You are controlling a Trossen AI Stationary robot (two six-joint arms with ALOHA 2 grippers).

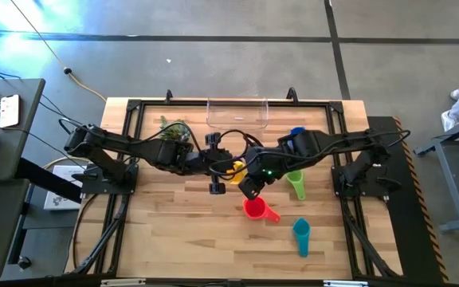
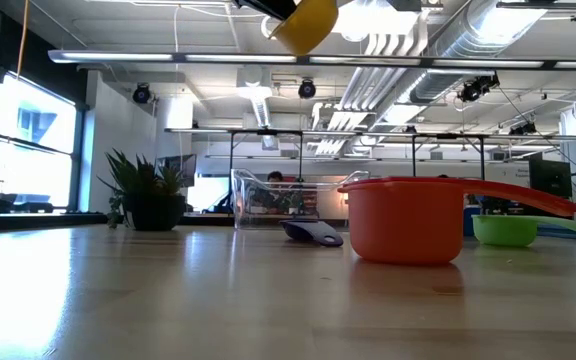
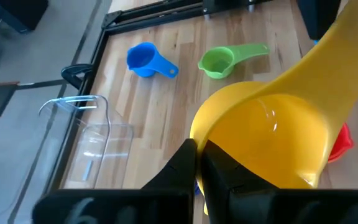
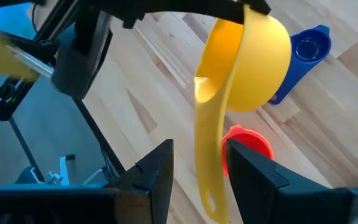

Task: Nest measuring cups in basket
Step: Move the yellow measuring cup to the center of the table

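Left tool (image 3: 197, 163) grips the yellow cup's (image 3: 272, 134) rim above the red cup (image 1: 254, 209); right tool (image 4: 197, 163) (fingers parted) straddles its handle.

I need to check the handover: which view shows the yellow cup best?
The right wrist view: the whole yellow cup shows, bowl and handle, the handle hanging between the right end effector's open fingers. The left wrist view shows the bowl close up, pinched at its rim. The high view mostly hides it; the low view shows only its bottom.

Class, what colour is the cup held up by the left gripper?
Yellow cup; clearest in the left wrist view.
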